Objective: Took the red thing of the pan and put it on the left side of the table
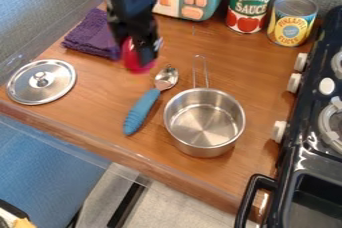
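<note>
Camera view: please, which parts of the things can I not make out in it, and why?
In the camera view:
- Red thing: blurred, partly hidden by the claw; I cannot tell what it is.
- Purple cloth: right end hidden behind the claw.
- Turquoise box: cut off by the top edge.
- Stove: cut off by the right edge.

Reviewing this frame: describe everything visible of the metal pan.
The pan is small, round and silver-coloured, apparently polished metal, with a fairly straight wall and a looped wire handle extending toward the back. It stands upright and uncovered on the wood-look table, its shiny bottom bare. The blue-handled spoon lies beside it without touching.
</note>
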`<act>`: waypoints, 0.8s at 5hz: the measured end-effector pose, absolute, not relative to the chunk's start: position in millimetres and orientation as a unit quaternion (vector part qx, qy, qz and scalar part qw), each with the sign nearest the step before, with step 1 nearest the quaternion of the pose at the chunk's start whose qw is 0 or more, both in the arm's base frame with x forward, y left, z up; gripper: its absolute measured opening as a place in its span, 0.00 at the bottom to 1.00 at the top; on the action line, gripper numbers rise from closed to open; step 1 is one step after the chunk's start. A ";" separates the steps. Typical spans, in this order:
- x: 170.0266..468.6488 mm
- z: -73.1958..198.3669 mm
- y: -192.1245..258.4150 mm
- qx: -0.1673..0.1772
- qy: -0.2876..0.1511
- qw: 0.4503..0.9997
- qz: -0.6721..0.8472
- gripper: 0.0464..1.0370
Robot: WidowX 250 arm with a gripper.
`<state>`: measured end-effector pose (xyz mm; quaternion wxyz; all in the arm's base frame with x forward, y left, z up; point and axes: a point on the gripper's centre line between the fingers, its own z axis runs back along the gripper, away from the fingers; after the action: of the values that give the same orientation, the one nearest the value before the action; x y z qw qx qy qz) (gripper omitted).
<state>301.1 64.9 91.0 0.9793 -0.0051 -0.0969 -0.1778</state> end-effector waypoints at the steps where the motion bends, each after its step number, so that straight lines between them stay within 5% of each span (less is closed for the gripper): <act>1: 290.0 74.9 93.5 0.017 -0.088 0.983 -0.160 0.68; 4: 251.2 51.8 110.6 0.036 -0.063 0.983 -0.167 0.68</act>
<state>251.2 110.6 51.8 0.9833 0.0364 -0.0633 -0.1668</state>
